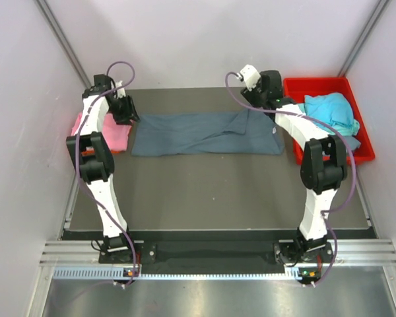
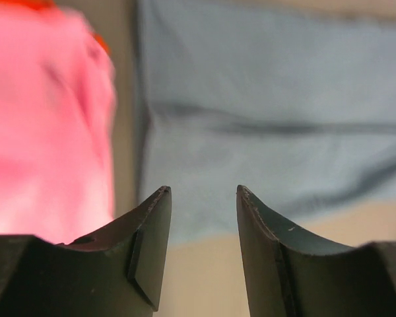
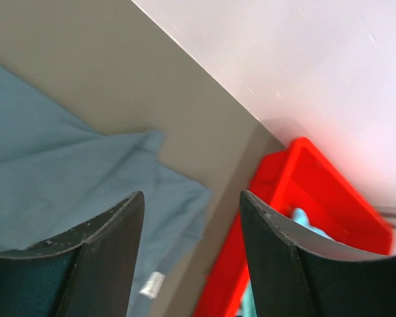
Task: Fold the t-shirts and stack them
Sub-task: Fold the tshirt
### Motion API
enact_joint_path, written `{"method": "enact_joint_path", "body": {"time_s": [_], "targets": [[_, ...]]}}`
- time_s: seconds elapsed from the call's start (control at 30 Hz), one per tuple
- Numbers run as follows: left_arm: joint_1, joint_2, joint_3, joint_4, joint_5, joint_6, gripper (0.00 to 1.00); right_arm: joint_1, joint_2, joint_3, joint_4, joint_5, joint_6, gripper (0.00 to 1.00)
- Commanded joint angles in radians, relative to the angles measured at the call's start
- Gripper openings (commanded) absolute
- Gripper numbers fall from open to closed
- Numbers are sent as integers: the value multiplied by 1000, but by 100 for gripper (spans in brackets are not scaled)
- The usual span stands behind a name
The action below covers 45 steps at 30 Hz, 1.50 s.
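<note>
A grey-blue t-shirt (image 1: 208,133) lies folded into a long strip across the far part of the table. A folded pink t-shirt (image 1: 109,132) lies to its left. My left gripper (image 1: 127,111) hovers over the strip's left end; in the left wrist view it (image 2: 203,195) is open and empty above the blue cloth (image 2: 270,119), with the pink shirt (image 2: 46,119) at the left. My right gripper (image 1: 272,105) is over the strip's right end; in the right wrist view it (image 3: 191,198) is open and empty above the blue cloth (image 3: 59,178).
A red bin (image 1: 330,89) stands at the far right with a crumpled teal t-shirt (image 1: 330,112) in it. The bin (image 3: 297,191) also shows in the right wrist view. White walls close in the back and both sides.
</note>
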Motion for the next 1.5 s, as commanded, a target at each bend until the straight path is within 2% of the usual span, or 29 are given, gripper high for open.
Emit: {"method": "enact_joint_path", "body": {"time_s": [0.0,0.1,0.33,0.6,1.23,1.47], "targets": [[-16,-136,-156,7,110,-10,48,21,-101,-3,-101,-157,140,60],[-24,-121,-231,3,113,-7,47,25,-69,-34,-123,-214,171,60],[-44,-70,-263,15,30,-1,46,30,78,20,-196,-341,157,56],[-50,-44,-269,9,-59,-10,47,59,158,72,-215,-349,131,53],[-48,-17,-237,15,-40,-36,46,93,182,43,-235,-308,107,51],[-50,-21,-240,15,-42,-43,46,105,206,49,-239,-277,80,47]]}}
